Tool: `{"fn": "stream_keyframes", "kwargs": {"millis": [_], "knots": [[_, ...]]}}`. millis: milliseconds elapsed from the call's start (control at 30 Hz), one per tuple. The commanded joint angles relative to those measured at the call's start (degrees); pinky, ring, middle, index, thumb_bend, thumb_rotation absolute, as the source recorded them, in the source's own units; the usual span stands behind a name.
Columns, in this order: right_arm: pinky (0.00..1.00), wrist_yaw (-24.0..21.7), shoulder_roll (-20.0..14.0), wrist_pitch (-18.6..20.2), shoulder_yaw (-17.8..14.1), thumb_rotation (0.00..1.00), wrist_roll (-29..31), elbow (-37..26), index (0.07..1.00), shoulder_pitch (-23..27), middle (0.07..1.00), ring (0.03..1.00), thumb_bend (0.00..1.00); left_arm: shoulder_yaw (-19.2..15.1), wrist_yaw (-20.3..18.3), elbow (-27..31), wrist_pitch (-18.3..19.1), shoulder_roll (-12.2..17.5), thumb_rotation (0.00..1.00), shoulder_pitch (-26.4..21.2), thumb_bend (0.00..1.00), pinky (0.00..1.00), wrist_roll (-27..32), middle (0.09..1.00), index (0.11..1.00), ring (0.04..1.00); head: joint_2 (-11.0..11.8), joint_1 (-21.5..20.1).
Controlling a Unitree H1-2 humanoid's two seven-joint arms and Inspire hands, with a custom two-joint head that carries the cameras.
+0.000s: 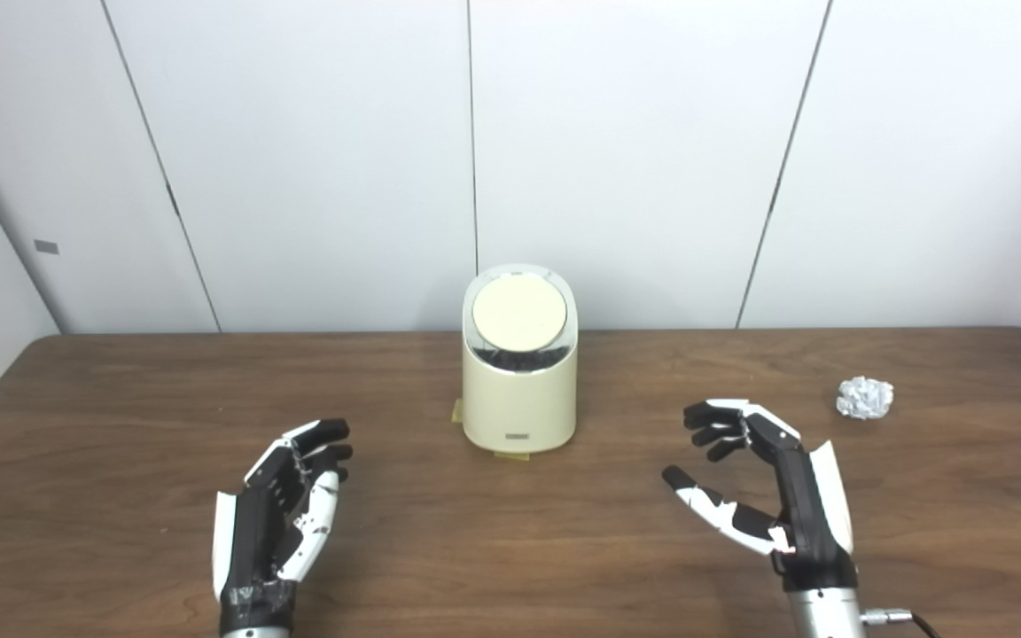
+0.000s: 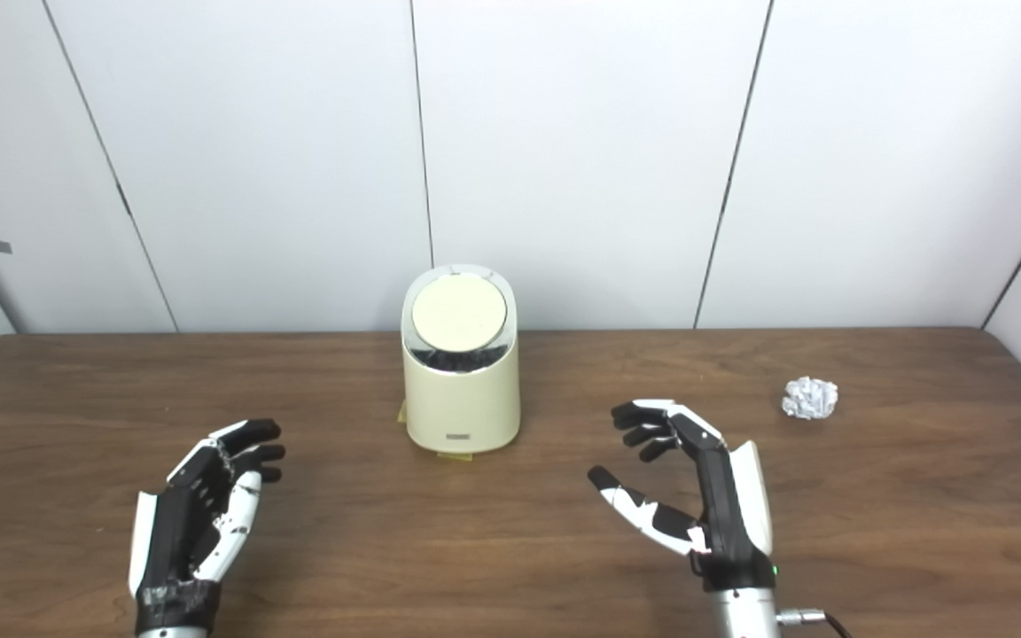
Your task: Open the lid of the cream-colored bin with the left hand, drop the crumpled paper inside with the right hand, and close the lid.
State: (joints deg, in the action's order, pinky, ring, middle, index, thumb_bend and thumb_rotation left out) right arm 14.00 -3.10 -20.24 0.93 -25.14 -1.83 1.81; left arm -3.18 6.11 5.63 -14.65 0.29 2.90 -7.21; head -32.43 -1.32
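Step in hand, as judged: none begun; the lid is down and the paper is untouched, so the lid-opening comes first

Lower left of frame: left hand (image 1: pixel 284 501) sits low over the wooden table (image 1: pixel 103 416), palm turned inward, fingers curled forward and close together, holding nothing. It is well apart from the bin, to the bin's left and nearer the bottom edge

Centre of frame: cream-colored bin (image 1: pixel 519 363) stands upright near the table's far edge, against the white wall panels (image 1: pixel 315 142). Its round lid (image 1: pixel 518 315) is tilted toward the camera and appears seated; a dark band under the lid's front edge could be a gap or a shiny trim, not resolvable here. Yellowish tape tabs (image 1: pixel 510 455) show at the base

Lower right: right hand (image 1: pixel 763 483), palm inward, thumb splayed toward centre, fingers curled at the tips but apart; empty

Right, mid-height: crumpled paper (image 1: pixel 864 397) lies on the table, beyond and right of the right hand, not touching it

Next move calls for: left hand to travel up and rightward to the lid and lift it; right hand must reach outward for the paper
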Motion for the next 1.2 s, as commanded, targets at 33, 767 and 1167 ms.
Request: {"fn": "stream_keyframes", "kwargs": {"millis": [33, 767, 1167], "knots": [[0.44, 0.4, -1.3, -0.5, -0.5, 0.13, -0.6, 1.3, 0.595, -2.0, 0.6, 0.554, 0.36, 0.4, 0.3, -0.8, -1.0, 0.0, 0.43, 1.5, 0.24, 0.62, -1.0, 0.722, 0.71, 0.68, -0.1, -0.1], [0.42, 1.0, -1.1, -0.7, -0.4, 0.13, -0.9, 2.6, 0.594, -1.6, 0.59, 0.535, 0.36, 0.6, -1.6, 0.5, 2.2, 0.7, 0.5, -0.9, 0.25, 0.66, 1.3, 0.753, 0.727, 0.723, 0.3, -0.8], [0.38, 2.0, -0.4, -1.1, 0.2, 0.13, -1.8, 3.4, 0.591, -1.5, 0.571, 0.502, 0.37, 4.9, -12.7, 13.8, 38.1, 8.0, 0.74, -14.2, 0.81, 1.0, 1.2, 0.998, 0.997, 0.999, 0.3, -1.4]]}}
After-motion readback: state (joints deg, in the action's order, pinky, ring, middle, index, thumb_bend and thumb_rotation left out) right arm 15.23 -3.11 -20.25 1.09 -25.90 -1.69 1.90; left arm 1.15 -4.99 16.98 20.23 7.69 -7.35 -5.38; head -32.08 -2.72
